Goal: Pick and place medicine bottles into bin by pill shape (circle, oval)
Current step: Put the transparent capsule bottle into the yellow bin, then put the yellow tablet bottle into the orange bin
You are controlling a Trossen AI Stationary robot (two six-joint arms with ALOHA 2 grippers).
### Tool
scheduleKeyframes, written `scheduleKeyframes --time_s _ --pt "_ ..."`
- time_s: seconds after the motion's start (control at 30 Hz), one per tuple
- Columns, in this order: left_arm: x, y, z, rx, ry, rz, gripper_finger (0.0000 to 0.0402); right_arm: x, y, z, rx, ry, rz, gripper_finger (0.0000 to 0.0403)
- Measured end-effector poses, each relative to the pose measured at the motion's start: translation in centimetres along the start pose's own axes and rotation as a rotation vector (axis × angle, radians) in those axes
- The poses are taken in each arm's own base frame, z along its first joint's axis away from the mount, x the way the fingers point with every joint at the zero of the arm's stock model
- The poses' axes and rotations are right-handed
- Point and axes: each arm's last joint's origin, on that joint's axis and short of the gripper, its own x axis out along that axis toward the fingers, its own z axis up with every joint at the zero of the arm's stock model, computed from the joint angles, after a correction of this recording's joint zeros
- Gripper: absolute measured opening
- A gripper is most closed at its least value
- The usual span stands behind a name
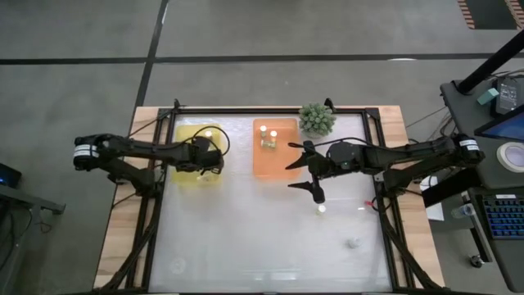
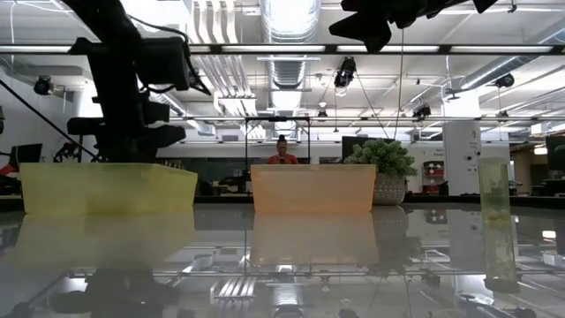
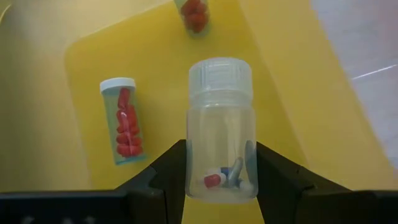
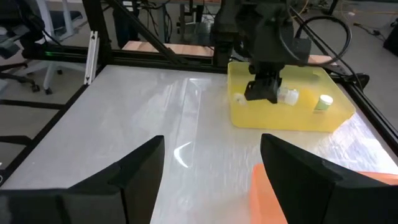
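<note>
My left gripper (image 3: 221,146) is over the yellow bin (image 1: 187,131) at the table's far left, shut on a clear medicine bottle (image 3: 221,118) with a white cap and a few capsules inside. In the bin lie a bottle of red pills (image 3: 124,121) and another (image 3: 194,15). My right gripper (image 1: 307,172) hangs open beside the orange bin (image 1: 276,160), which holds two bottles (image 1: 268,139). Two more bottles (image 1: 322,208) (image 1: 354,243) stand on the table toward its near right. My left gripper pinches the bottle's lower body (image 3: 199,168) between its two fingers (image 3: 168,174), one on each side near the base. The fingers slant down from the table's left. The capped end points away from the gripper, above the bin's floor (image 3: 298,112).
A spiky green plant (image 1: 317,119) stands at the far edge, right of the orange bin. The low view shows a tall vial (image 2: 494,190) at the right. A black frame (image 1: 377,156) runs around the glossy table top. In the room behind is a person (image 2: 282,152).
</note>
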Motion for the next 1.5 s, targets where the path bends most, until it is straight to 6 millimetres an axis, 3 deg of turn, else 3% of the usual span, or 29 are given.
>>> scheduleKeyframes --time_s 0.3,0.73,1.03,1.3,1.5 --pt "1.5 -0.3 -0.1 0.015 0.023 0.071 0.0139 0.0 0.0 0.0 0.0 0.004 0.0 0.0258" --pt "1.4 -0.1 0.6 0.036 0.003 0.079 0.0229 0.0 0.0 -0.2 0.0 0.009 0.0 0.0258" --pt "-3.2 -0.9 2.7 0.081 -0.131 -0.133 0.0235 0.1 0.0 -0.8 -0.026 0.026 -0.005 0.0258" --pt "-8.8 -4.3 1.2 0.28 -0.443 -0.601 0.0235 0.1 -0.1 -0.8 -0.026 0.025 -0.026 0.0258" --pt "-12.0 -4.6 0.3 0.33 -0.556 -0.778 0.0235 0.1 -0.2 -1.1 -0.039 0.034 -0.063 0.0258"
